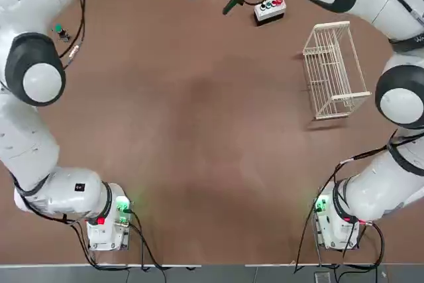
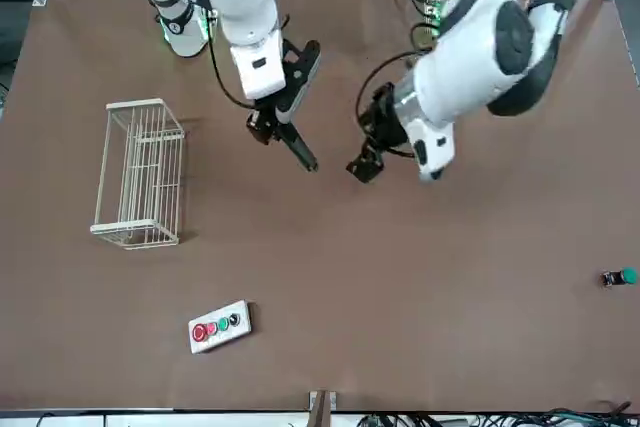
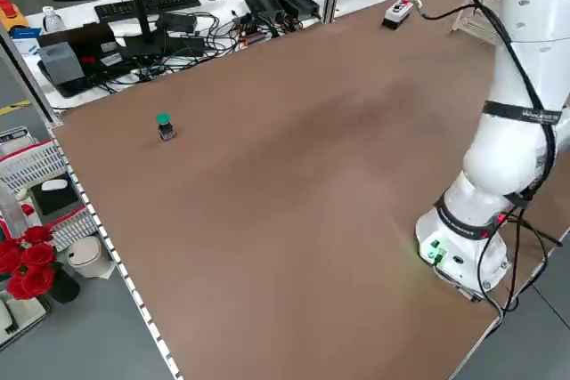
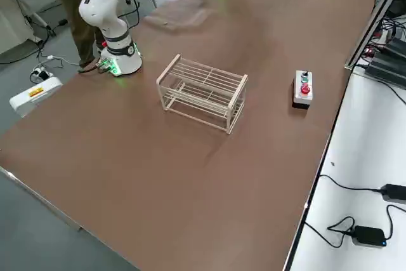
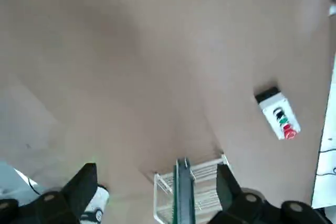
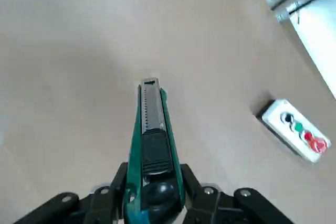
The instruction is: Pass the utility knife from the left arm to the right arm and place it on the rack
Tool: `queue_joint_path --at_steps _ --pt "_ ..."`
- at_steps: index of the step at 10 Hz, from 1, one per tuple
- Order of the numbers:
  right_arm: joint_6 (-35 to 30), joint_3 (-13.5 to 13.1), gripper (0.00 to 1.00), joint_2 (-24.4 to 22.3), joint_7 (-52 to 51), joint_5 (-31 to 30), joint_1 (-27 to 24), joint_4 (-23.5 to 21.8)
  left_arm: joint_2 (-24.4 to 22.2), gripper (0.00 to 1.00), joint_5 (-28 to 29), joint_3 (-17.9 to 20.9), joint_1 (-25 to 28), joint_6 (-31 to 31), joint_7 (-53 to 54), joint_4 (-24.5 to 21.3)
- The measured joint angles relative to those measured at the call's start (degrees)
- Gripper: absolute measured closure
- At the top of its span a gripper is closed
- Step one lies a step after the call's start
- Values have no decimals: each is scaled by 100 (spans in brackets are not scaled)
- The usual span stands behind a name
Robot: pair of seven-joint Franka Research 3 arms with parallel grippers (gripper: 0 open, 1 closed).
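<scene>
Even, diffuse overhead light; the wrist views are softened.

The matte brown tabletop (image 1: pixel 199 130) is evenly lit, with faint blurred shadows cast at its centre. The white wire basket-like rack (image 1: pixel 333 71) is rendered sharply from above, while blur is seen throughout the left wrist view.

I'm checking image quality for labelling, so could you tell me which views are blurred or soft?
Left wrist view: soft throughout, the utility knife and rack smeared. Right wrist view: knife sharp near the right end effector, button box soft. Top view: crisp, faint shadow beside the rack.
</scene>
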Motion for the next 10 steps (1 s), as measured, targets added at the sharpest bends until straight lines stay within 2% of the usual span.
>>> queue_joint_path --at_steps 2,3,6,8,10 --pt "-176 -92 58 -338 520 205 -362 -271 -220 0 82 11 574 -437 957 2" --pt "-248 -392 58 -582 651 423 -435 -492 -301 0 297 9 850 -592 1368 1" --pt "-287 -1655 58 -1405 695 1064 -531 -1434 -549 0 971 8 1533 -993 2772 -4" --pt "-43 -2358 58 -2027 714 1198 -554 -2344 -705 0 1305 16 1652 -1237 3373 -19" --pt "412 -2974 58 -2623 718 1266 -567 -3346 -848 0 1391 24 1834 -1381 4016 -80"
